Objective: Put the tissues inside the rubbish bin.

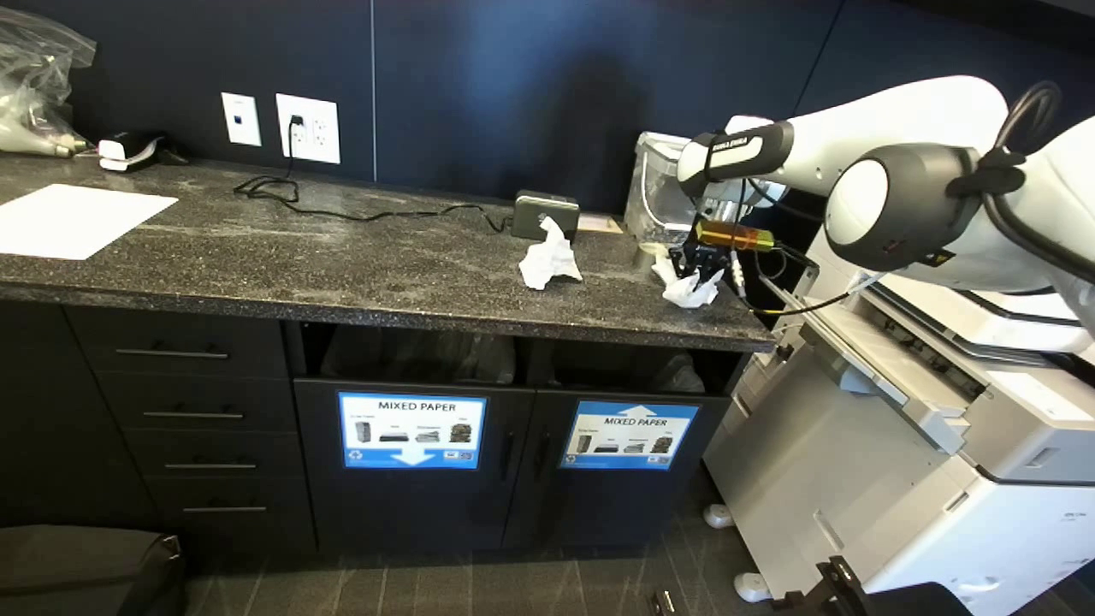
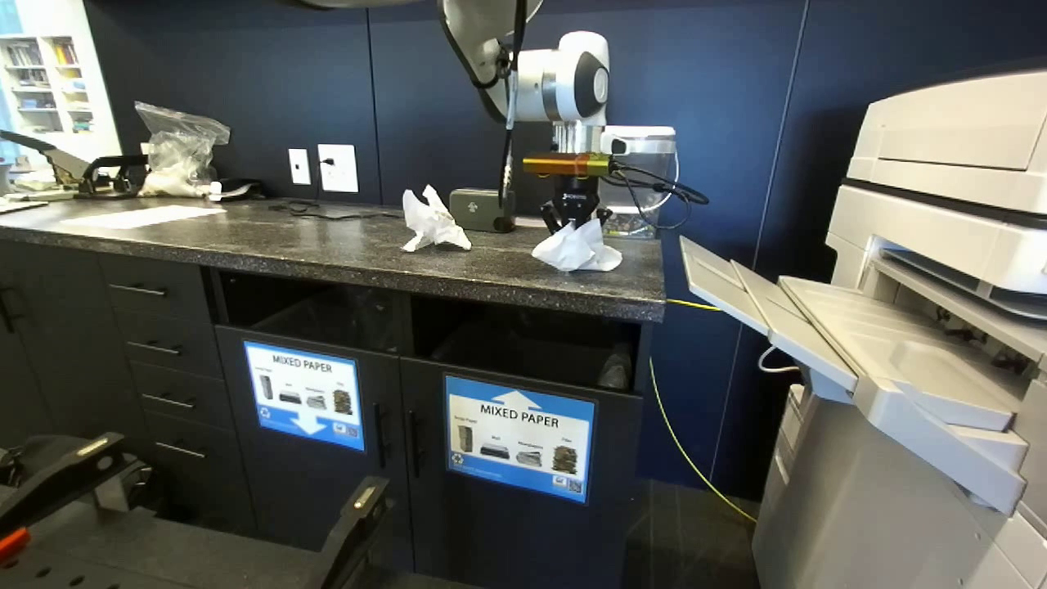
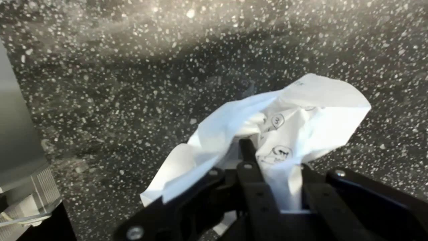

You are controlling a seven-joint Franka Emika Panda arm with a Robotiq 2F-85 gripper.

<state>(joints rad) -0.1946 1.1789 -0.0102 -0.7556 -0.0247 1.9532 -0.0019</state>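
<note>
Two crumpled white tissues are at the counter's right half in both exterior views. One tissue (image 1: 549, 259) (image 2: 431, 225) sits by itself in front of a small box. Around the other tissue (image 1: 691, 293) (image 2: 577, 249) (image 3: 321, 100), near the right end, my gripper (image 1: 697, 269) (image 2: 577, 219) (image 3: 272, 160) points downward and is slightly open, with paper pinched between its black fingers (image 3: 247, 152). One fingertip is hidden by folds. Whether this tissue touches the counter I cannot tell. Below the counter, the rubbish bin (image 1: 629, 479) (image 2: 523, 515) shows as cabinet fronts labelled MIXED PAPER, with dark openings above.
A clear lidded bucket (image 1: 663, 184) stands behind the gripper by the wall. The small box (image 1: 530, 224), a black cable (image 1: 359, 216) and a flat paper sheet (image 1: 77, 218) lie along the counter. A large copier (image 2: 924, 343) stands off the counter's right end.
</note>
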